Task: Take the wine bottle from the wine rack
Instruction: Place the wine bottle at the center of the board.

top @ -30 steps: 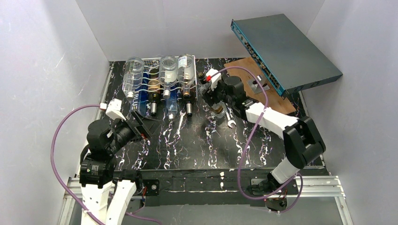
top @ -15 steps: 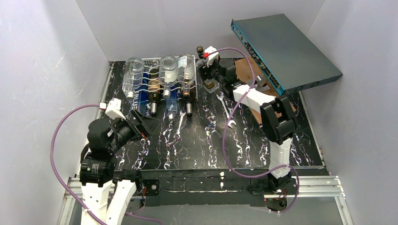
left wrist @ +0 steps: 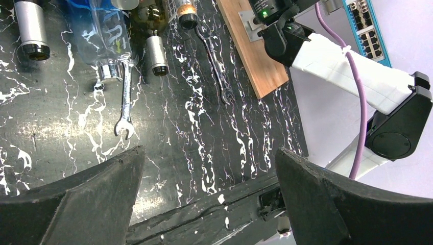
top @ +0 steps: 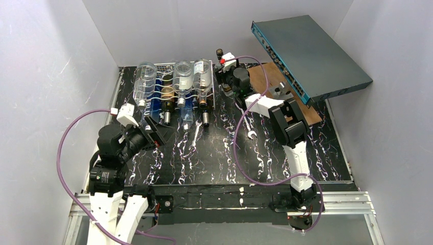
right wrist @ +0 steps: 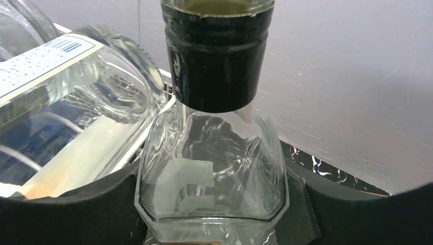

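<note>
A: Where is the bottle?

B: Off the rack; it stands upright inside the right claw, pinched at the shoulders by both fingers; its black cap sticks out past them.

A: Is its base on the desk?

B: I cannot tell; the claw hides it.

A: And the rack?

B: Just left of the right claw, at the back of the desk; seven rack bottles lie on it, the clear one nearest just beside the pinched bottle.

A: What is on the other side?

B: A board lies right of the right claw.

A: The left claw?

B: Spread wide and holding nothing; it hangs over the near left of the desk, well apart from the rack; two wrenches lie on the desk ahead of it.
</note>
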You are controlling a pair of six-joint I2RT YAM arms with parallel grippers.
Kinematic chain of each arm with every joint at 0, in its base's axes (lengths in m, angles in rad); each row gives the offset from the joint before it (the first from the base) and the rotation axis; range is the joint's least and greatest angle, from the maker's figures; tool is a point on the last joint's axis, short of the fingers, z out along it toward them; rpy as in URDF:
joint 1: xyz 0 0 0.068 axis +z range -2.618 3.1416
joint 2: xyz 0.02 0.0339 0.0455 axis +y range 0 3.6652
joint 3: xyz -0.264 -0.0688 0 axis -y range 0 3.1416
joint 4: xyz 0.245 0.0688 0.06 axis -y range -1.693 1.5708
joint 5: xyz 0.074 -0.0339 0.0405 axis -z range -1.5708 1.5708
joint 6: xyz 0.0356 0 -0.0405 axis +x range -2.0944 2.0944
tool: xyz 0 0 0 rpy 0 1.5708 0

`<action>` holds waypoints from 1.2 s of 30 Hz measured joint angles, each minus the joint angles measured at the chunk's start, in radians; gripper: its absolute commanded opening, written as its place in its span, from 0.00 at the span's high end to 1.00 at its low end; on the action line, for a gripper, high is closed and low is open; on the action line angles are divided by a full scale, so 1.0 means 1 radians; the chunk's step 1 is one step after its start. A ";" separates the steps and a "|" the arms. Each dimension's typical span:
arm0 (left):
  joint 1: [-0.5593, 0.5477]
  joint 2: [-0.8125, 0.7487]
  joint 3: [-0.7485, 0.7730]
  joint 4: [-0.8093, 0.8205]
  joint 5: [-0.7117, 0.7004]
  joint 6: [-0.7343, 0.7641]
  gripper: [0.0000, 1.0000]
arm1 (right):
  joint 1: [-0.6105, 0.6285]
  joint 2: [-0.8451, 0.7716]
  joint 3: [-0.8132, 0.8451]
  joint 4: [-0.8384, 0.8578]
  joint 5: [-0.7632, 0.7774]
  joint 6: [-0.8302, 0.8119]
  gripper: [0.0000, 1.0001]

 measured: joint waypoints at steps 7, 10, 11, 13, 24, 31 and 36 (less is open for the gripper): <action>0.000 0.001 0.000 0.005 0.000 0.012 0.02 | -0.002 0.012 0.002 0.022 0.053 0.026 0.55; 0.000 0.001 0.000 0.006 0.000 0.015 0.02 | -0.005 0.012 0.002 0.022 0.061 0.041 0.48; 0.000 0.001 0.000 0.006 0.000 0.015 0.02 | -0.005 0.012 0.002 0.022 0.064 0.048 0.45; 0.000 0.001 -0.002 0.006 0.000 0.015 0.02 | -0.006 0.012 0.002 0.021 0.068 0.056 0.39; 0.000 0.000 -0.017 0.010 0.002 0.008 0.02 | -0.013 0.006 -0.003 0.013 0.066 0.086 0.11; 0.000 -0.003 -0.019 0.010 0.006 -0.002 0.02 | -0.013 -0.073 -0.011 -0.011 0.049 0.085 0.02; 0.000 -0.016 -0.019 0.011 0.018 -0.010 0.02 | -0.013 -0.153 -0.030 -0.029 0.027 0.084 0.02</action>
